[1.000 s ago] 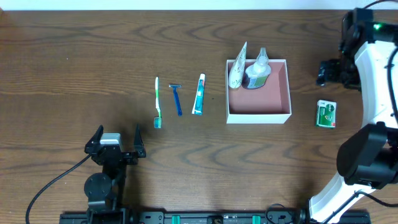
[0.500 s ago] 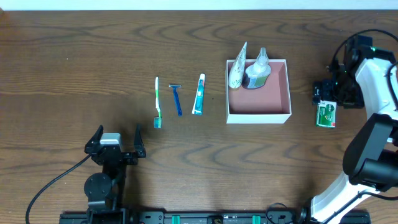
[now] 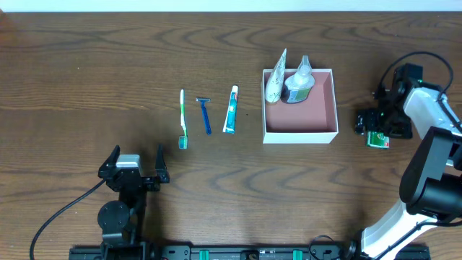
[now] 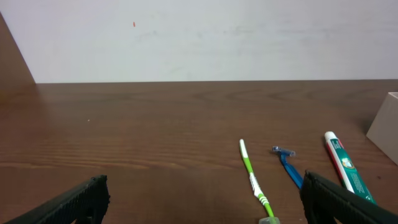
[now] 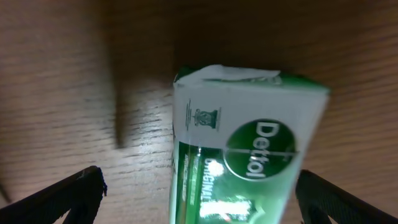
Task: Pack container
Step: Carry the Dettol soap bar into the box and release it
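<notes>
The container (image 3: pixel 320 119), a white-walled square box with a pink inside, sits right of centre and holds a pale tube (image 3: pixel 275 83) and a small bottle (image 3: pixel 297 84). A green toothbrush (image 3: pixel 182 118), a blue razor (image 3: pixel 206 114) and a toothpaste tube (image 3: pixel 230 109) lie in a row to its left; they also show in the left wrist view as toothbrush (image 4: pixel 253 182), razor (image 4: pixel 288 171) and tube (image 4: pixel 344 169). My right gripper (image 3: pixel 377 128) is open, low over the green-and-white soap packet (image 5: pixel 242 162), which lies between its fingers. My left gripper (image 3: pixel 135 165) is open and empty near the front.
The container's white corner (image 4: pixel 384 121) shows at the right edge of the left wrist view. A black cable (image 3: pixel 61 213) runs from the left gripper toward the front left. The right arm's white body (image 3: pixel 433 115) stands at the table's right edge.
My right gripper has moved forward and down from beside the container's far right to the soap packet, which it now straddles. The left arm has not moved.
</notes>
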